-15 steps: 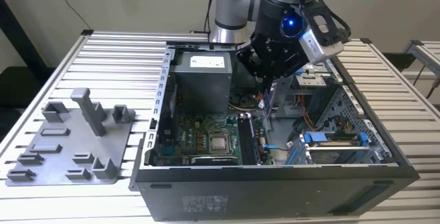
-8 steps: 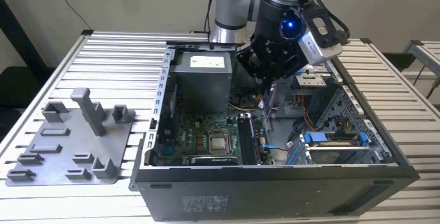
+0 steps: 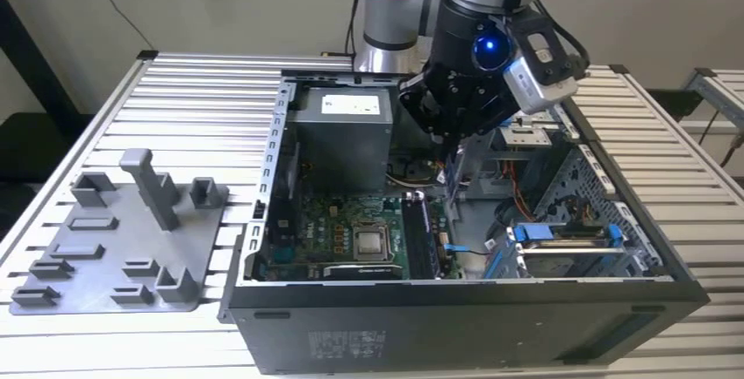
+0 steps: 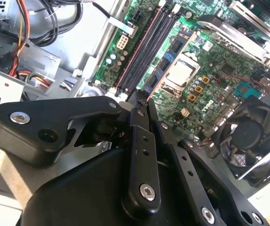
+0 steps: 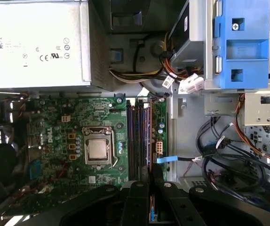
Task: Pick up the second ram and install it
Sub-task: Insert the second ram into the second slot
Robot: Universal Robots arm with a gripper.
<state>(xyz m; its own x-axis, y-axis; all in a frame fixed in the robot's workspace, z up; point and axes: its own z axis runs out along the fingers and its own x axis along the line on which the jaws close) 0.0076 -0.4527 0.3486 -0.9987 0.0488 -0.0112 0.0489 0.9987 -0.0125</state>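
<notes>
**Second ram held over the memory slots: seating notes**

The hand (image 3: 451, 139) hangs inside the open computer case (image 3: 465, 314). Its fingers are drawn nearly together on a thin board seen edge-on. We take this for the second ram (image 3: 452, 174), held upright with its lower edge toward the motherboard (image 5: 64, 117).

In the first wrist view the memory slots (image 5: 138, 141) run straight out from the fingertips, beside the CPU socket (image 5: 97, 148). We cannot tell whether the stick touches a slot, nor which slot is free.

Our judgement:
- Keep the long edge parallel to the slot, with the notch matched.
- Press straight down, evenly at both ends, with no tilt.

Risk: a blue cable (image 5: 165, 160) lies just beside the slots.

The grey tray (image 3: 117, 248) sits on the tabletop (image 3: 198, 74), well apart.
</notes>
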